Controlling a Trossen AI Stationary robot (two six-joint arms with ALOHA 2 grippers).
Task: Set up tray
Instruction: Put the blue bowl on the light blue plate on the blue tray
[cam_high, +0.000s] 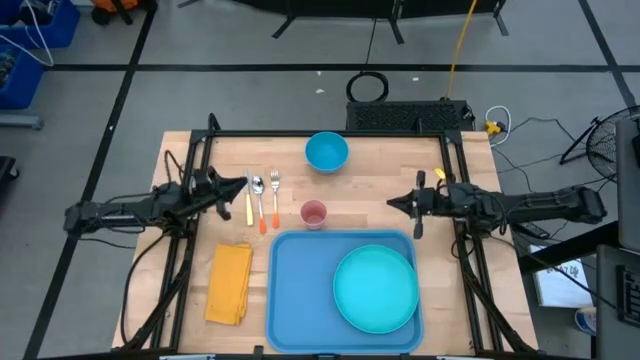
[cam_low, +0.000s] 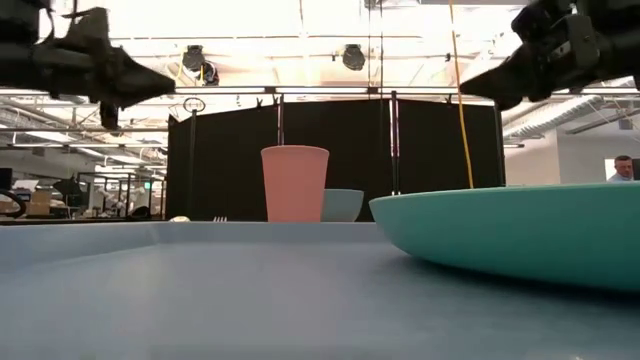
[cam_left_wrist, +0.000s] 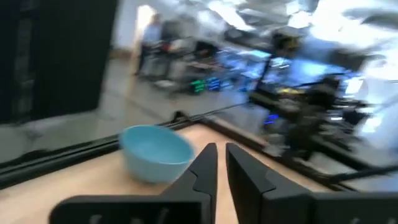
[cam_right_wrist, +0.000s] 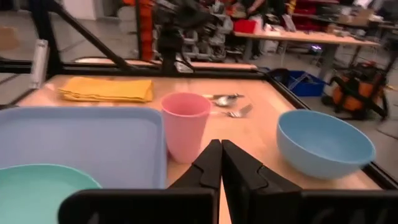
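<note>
The blue tray (cam_high: 300, 290) lies at the table's near edge, with the round teal plate (cam_high: 375, 290) resting flat on its right half. A pink cup (cam_high: 313, 214) stands upright on the wood just past the tray's far rim. The blue bowl (cam_high: 326, 152) sits farther back. My left gripper (cam_high: 241, 187) hovers shut above the cutlery (cam_high: 261, 200), pointing right. My right gripper (cam_high: 394, 204) hovers shut to the right of the cup, pointing left at it (cam_right_wrist: 185, 134). In the low view both grippers (cam_low: 165, 83) (cam_low: 470, 90) hang well above the table.
A folded yellow napkin (cam_high: 229, 283) lies left of the tray. A knife, spoon and fork lie side by side on the wood behind it. Bare wood shows between the bowl and the right arm. Black frame rails run along the table's left, right and far edges.
</note>
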